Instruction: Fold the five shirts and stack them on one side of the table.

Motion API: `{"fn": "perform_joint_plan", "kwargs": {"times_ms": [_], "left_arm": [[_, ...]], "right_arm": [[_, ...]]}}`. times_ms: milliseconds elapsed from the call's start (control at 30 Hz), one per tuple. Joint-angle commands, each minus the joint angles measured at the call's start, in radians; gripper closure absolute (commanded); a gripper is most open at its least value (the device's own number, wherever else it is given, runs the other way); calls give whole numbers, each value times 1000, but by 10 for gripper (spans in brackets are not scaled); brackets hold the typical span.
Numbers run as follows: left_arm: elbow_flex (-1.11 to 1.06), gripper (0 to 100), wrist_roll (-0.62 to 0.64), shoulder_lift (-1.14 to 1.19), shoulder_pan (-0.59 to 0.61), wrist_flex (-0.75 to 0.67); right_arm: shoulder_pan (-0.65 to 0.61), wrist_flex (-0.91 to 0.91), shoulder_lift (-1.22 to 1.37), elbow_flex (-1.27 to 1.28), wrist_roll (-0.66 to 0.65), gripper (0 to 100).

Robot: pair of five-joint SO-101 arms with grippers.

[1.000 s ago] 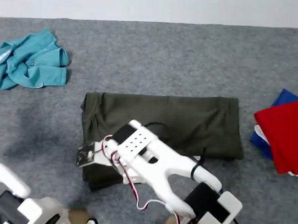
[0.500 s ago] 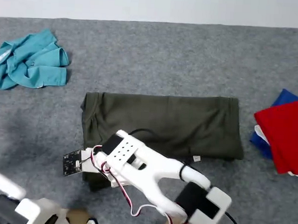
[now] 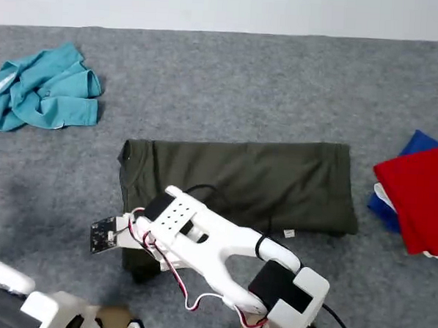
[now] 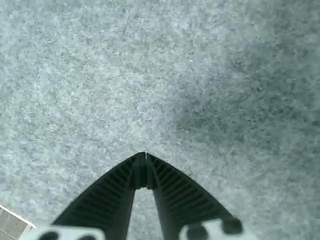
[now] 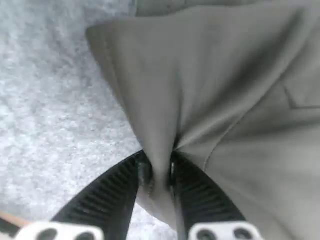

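- High view: the olive shirt (image 3: pixel 277 182) lies mid-table as a long band, its long axis running across the picture from the side of the crumpled teal shirt (image 3: pixel 43 89) towards the folded stack (image 3: pixel 416 196) at the opposite edge; the right arm (image 3: pixel 215 241) reaches over the band's near corner at the end away from the stack, while the left arm (image 3: pixel 7 285) sits at the near edge, well apart from the cloth, so the right one is plainly the nearer
- Left wrist view: the left gripper (image 4: pixel 145 157) hangs over the bare grey table (image 4: pixel 100 75), its jaws pressed together tip to tip with nothing between them
- Right wrist view: the right gripper (image 5: pixel 157 167) pinches a raised ridge of olive cloth between its jaws; the rest of the shirt spreads away ahead of the jaws, with bare table beside the held corner; the coming fold, as I judge it, has to carry this end along the band's long axis towards the end by the stack
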State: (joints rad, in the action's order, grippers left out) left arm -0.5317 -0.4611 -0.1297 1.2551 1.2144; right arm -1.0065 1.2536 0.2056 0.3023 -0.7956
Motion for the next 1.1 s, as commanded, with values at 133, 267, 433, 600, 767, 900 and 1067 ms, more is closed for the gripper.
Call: {"fn": "perform_joint_plan", "kwargs": {"times_ms": [133, 267, 433, 600, 767, 900, 1067], "left_arm": [[5, 996, -6, -44, 3, -9], [5, 996, -6, -44, 6, -3], [5, 996, -6, -44, 6, 0], [5, 996, -6, -44, 3, -3], [5, 996, -6, -44, 0, -2], [5, 996, -6, -44, 0, -6], [5, 996, -5, -44, 0, -8]], "right_arm": [[-4, 104, -4, -163, -9, 941], [47, 97, -1, -203, -12, 941], [159, 36, -1, -247, -64, 941], [271, -74, 4, -249, -114, 941], [321, -54, 84, -319, -126, 941], [289, 101, 139, -408, -120, 936], [205, 295, 139, -476, -31, 831]]}}
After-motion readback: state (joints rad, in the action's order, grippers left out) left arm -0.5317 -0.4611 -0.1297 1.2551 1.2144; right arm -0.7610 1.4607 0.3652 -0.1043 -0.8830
